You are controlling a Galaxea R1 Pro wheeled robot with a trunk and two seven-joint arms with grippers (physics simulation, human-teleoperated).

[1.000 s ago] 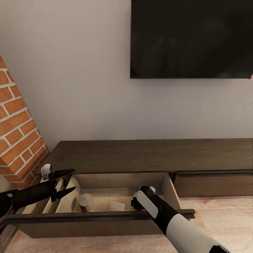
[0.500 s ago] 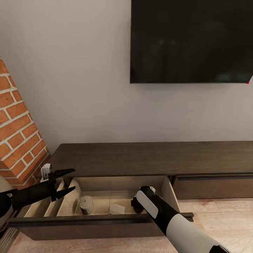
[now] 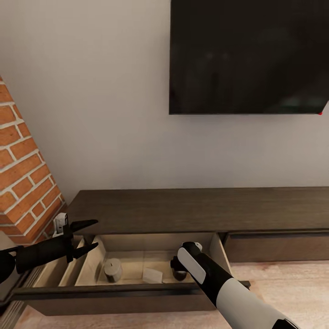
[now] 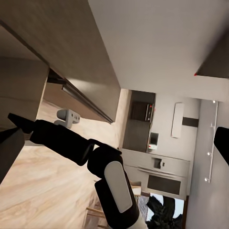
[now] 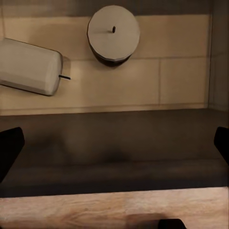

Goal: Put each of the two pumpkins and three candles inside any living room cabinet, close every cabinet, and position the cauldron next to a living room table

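The long dark-brown cabinet (image 3: 196, 210) stands against the wall with its left drawer (image 3: 114, 293) pulled out, pale inside. In the drawer two grey candles stand upright and a third candle (image 3: 152, 275) lies on its side. The right wrist view looks down on two of them, an upright candle (image 5: 113, 32) and the lying candle (image 5: 29, 67). My right gripper (image 5: 114, 145) hangs open above the drawer's dark front edge, holding nothing. My left gripper (image 3: 94, 234) is open and empty over the drawer's left end. The pumpkins, the cauldron and the table are out of view.
A large black TV (image 3: 249, 55) hangs on the wall above the cabinet. A red brick wall (image 3: 23, 173) slants in at the left, close to my left arm. The right drawer front (image 3: 274, 246) is shut. Pale wood floor (image 3: 288, 288) lies in front.
The whole picture has slid downward a little, so the camera has moved. Both arms keep their places in the view, and the drawer stays open with the three candles inside.
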